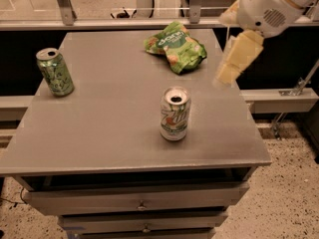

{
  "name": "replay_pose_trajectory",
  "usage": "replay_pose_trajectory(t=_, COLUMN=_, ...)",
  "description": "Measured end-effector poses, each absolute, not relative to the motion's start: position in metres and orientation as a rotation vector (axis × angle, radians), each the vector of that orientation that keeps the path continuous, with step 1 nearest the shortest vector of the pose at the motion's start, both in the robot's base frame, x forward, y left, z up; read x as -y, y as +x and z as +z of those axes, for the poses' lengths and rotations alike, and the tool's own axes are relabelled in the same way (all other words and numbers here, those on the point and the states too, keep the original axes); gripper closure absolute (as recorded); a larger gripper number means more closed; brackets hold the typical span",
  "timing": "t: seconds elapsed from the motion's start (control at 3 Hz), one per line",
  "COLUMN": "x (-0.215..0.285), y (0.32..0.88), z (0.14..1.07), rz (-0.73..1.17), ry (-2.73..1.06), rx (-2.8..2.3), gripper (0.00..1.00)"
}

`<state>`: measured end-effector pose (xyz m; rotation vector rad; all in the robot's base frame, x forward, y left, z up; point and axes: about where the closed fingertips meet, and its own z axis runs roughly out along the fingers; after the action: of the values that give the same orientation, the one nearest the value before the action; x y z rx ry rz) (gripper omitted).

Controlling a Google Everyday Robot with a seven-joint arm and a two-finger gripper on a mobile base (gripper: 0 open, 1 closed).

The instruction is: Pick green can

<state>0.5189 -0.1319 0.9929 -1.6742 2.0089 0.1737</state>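
Note:
The green can stands upright near the left edge of the grey table; it has a light-green patterned body and a silver top. My gripper hangs in the air over the table's right edge, at the upper right of the camera view, well to the right of the green can and apart from it. It holds nothing that I can see.
A white can with a green and red logo stands upright and open-topped at the table's middle front. A green snack bag lies at the back middle. Drawers sit under the tabletop. A rail runs behind the table.

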Motion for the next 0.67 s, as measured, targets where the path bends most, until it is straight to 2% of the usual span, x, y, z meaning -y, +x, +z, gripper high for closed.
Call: replay_pose_trajectory(t=0.67, x=0.006, y=0.568, z=0.995, rz=0.602, ry=-1.526, rx=-1.777, gripper=0.00)
